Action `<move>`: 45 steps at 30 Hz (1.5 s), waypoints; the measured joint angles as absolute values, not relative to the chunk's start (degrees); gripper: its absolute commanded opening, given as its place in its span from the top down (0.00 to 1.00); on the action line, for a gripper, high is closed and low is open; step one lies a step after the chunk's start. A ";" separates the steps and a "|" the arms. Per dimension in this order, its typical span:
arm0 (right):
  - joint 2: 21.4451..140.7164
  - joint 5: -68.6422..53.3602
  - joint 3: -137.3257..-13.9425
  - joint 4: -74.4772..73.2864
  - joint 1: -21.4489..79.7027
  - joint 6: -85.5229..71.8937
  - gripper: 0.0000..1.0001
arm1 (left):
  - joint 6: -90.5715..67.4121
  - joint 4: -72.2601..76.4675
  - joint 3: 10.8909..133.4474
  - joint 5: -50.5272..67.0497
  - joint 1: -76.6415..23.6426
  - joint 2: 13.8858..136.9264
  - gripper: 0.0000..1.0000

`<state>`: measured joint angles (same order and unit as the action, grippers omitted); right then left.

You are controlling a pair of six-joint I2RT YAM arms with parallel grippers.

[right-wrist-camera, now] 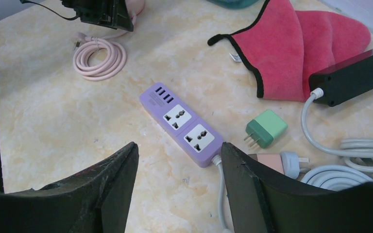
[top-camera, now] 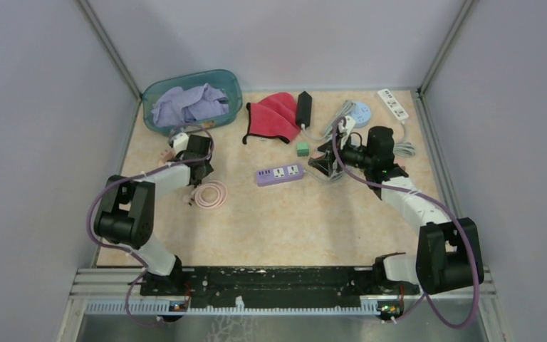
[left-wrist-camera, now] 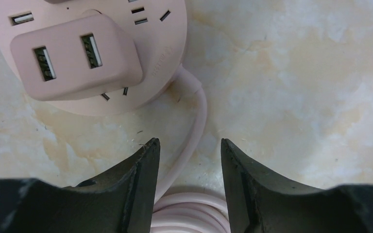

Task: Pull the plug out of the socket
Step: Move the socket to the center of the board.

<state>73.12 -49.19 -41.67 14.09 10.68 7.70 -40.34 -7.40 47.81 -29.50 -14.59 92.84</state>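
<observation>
Two grippers, both half-open, empty: left gripper (left-wrist-camera: 189, 143) straddles pink cord (left-wrist-camera: 200, 114) near plug (left-wrist-camera: 73, 53); right gripper (right-wrist-camera: 179, 145) hovers over purple strip (right-wrist-camera: 182, 124).

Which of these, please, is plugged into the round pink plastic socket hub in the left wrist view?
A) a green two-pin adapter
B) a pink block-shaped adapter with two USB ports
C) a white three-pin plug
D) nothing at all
B: the pink block-shaped adapter with two USB ports sits seated on the face of the round pink plastic socket hub, covering some of its slots.
</observation>
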 measured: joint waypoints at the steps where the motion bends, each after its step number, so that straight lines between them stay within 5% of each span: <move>1: 73.12 -49.21 -41.67 14.09 10.68 7.70 0.37 | -40.60 -8.38 48.64 -29.85 -14.48 93.71 0.46; 23: 73.12 -49.21 -41.67 14.09 10.68 7.70 0.37 | -44.21 -21.41 58.78 -32.08 -14.41 101.30 0.71; 31: 73.12 -49.25 -41.67 14.09 10.68 7.70 0.37 | -43.55 -23.62 60.99 -30.30 -14.37 102.65 1.00; 45: 73.12 -49.45 -41.67 14.09 10.68 7.70 0.37 | -46.63 -24.86 57.06 -21.28 -18.96 97.78 1.00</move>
